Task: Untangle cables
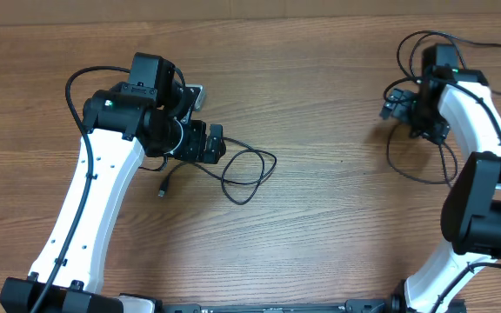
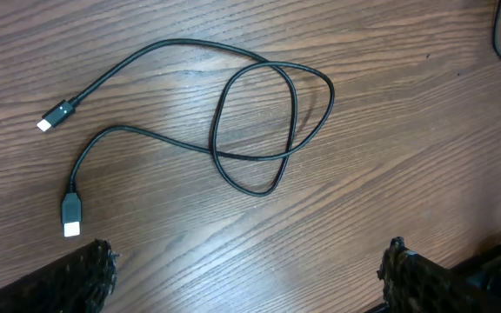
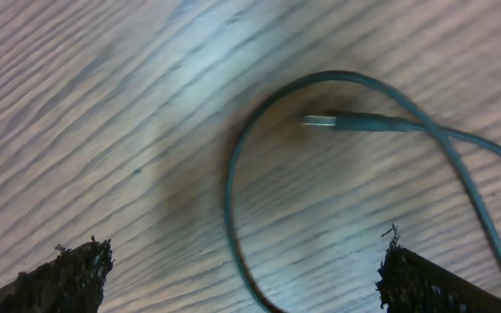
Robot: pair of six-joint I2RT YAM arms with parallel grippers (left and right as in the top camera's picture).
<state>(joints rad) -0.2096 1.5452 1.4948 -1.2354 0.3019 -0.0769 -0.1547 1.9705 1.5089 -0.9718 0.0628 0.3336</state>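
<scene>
A: Cables (image 2: 190, 42) lie apart: one crossed loop left of mid-counter, a second cable (image 3: 230, 187) toward the far right corner.
B: Our left gripper (image 2: 246, 269) and right gripper (image 3: 243, 261) both gape wide, holding nothing.
A: We judge them light, limp, slippery.
B: Then we'd pinch just behind a plug (image 2: 71, 213), not mid-loop.

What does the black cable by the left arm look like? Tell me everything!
The cable is a thin, black, rubbery-looking cord lying flat on the wooden table. Its middle curls into loose loops that cross over themselves. Both ends lie free: a small plug and a bigger plug, each with a pale tip. Only the table touches it; the open left hand hangs above.
</scene>
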